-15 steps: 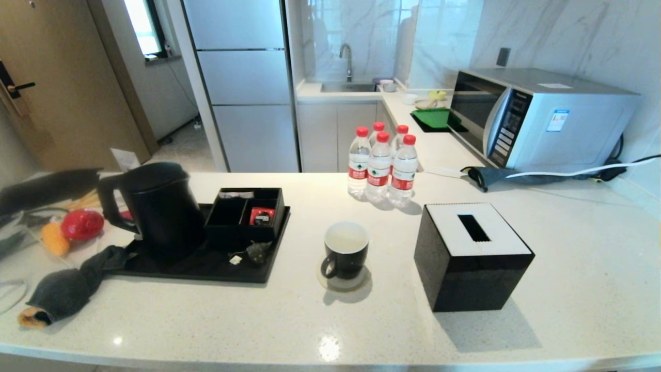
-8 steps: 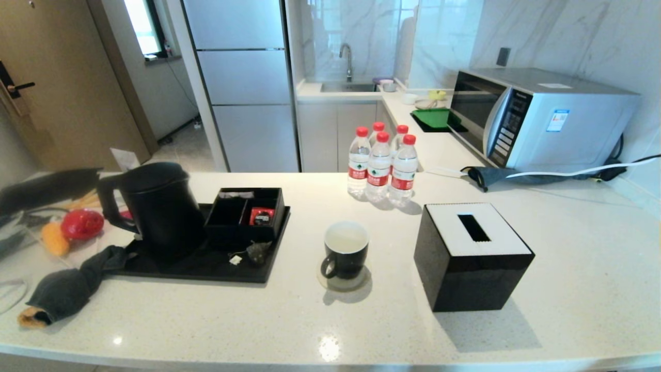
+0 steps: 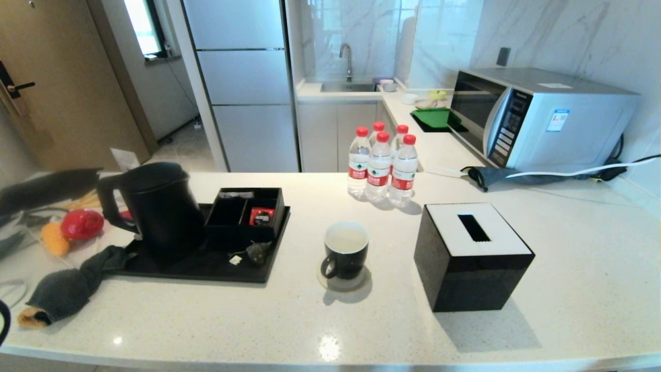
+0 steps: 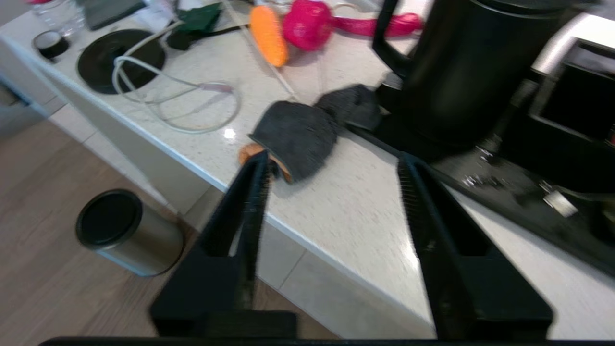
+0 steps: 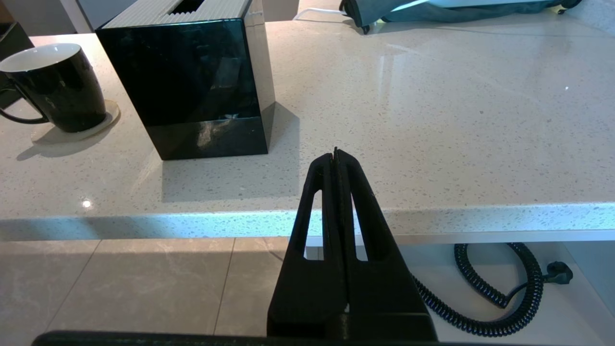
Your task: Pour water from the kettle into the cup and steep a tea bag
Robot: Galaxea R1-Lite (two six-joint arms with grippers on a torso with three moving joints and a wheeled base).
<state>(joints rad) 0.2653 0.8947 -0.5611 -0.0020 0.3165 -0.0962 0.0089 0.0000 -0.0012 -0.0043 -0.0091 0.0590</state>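
The black kettle stands upright on the left end of the black tray, handle to the left; it also shows in the left wrist view. The small dark tea bag lies on the tray with its white tag beside it. The black cup sits on a round coaster at mid-counter, its white inside pale yellowish; no stream of water is visible. My left gripper is open and empty over the counter's front edge, short of the kettle. My right gripper is shut and empty before the counter edge.
A black tissue box stands right of the cup. Several red-capped bottles stand behind it. A compartment box holds a red packet. A grey cloth lies left of the tray. A bin stands on the floor.
A thin black curved edge has come into the head view at its lower left border. Kettle, cup and tea bag have not moved.
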